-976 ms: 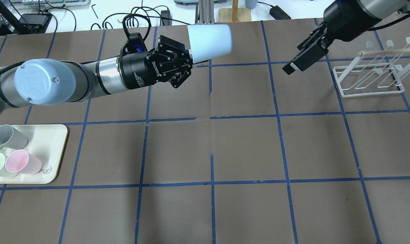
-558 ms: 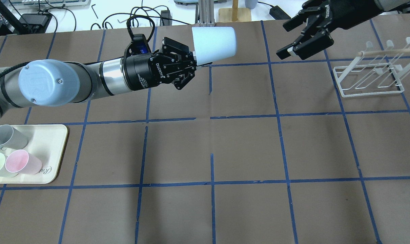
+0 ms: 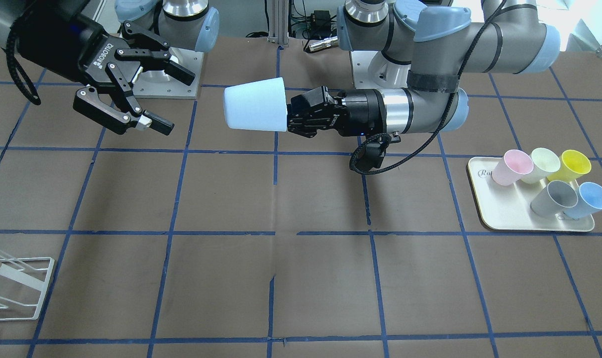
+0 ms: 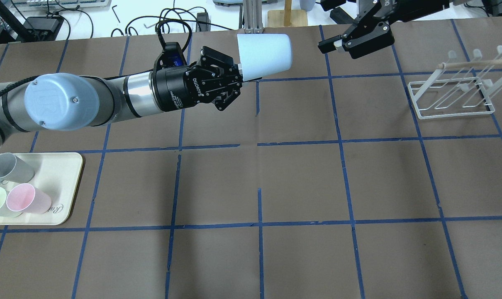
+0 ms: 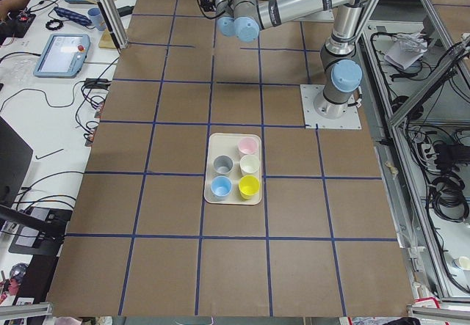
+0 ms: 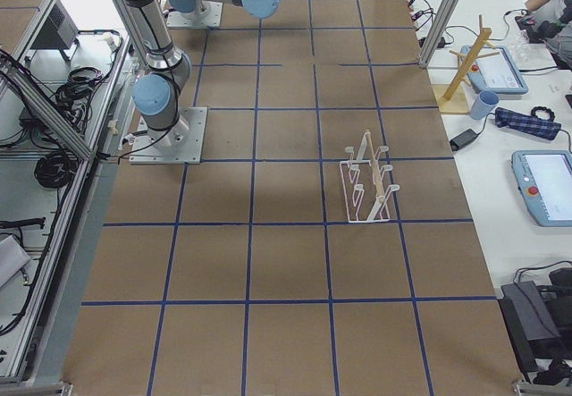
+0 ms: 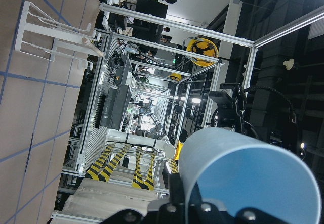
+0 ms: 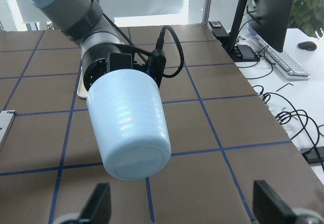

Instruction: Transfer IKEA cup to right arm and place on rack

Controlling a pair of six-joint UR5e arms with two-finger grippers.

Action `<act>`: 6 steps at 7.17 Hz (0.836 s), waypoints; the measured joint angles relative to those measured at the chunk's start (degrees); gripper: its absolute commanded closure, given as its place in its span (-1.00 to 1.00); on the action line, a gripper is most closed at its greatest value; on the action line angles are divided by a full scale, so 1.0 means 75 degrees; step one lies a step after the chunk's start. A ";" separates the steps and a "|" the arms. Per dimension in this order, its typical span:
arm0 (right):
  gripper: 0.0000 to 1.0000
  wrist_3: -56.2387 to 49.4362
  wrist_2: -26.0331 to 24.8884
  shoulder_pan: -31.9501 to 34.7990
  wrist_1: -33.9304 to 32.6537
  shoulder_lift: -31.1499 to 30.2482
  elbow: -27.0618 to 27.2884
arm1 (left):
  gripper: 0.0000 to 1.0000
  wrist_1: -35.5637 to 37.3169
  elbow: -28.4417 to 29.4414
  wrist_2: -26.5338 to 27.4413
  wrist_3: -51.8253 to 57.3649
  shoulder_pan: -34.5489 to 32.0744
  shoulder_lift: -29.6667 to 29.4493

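Overhead exterior: left jaws clamp the IKEA cup [image 4: 264,55] sideways.

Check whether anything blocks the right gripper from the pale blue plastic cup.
Nothing visible: only open air lies between the right gripper, jaws open, and the pale blue plastic cup in the left gripper.

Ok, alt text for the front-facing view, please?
The left claw holds the IKEA cup sideways above the table, base toward the open right claw, not touching it. Five cups sit on a cream tray; the rack sits bottom-left in frame.
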 measured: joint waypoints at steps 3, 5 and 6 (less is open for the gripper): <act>-1.00 -0.0205 0.0249 0.0550 0.0244 0.0533 -0.0347 | 1.00 0.0000 -0.0002 0.0000 0.0019 -0.0012 0.0007; -1.00 -0.0539 0.0260 0.0664 0.1443 0.0843 -0.0945 | 1.00 0.0000 0.0005 0.0007 0.0023 -0.0018 0.0010; -1.00 -0.0772 0.0259 0.0669 0.1869 0.0921 -0.1083 | 1.00 0.0000 0.0001 0.0010 0.0030 -0.0020 0.0009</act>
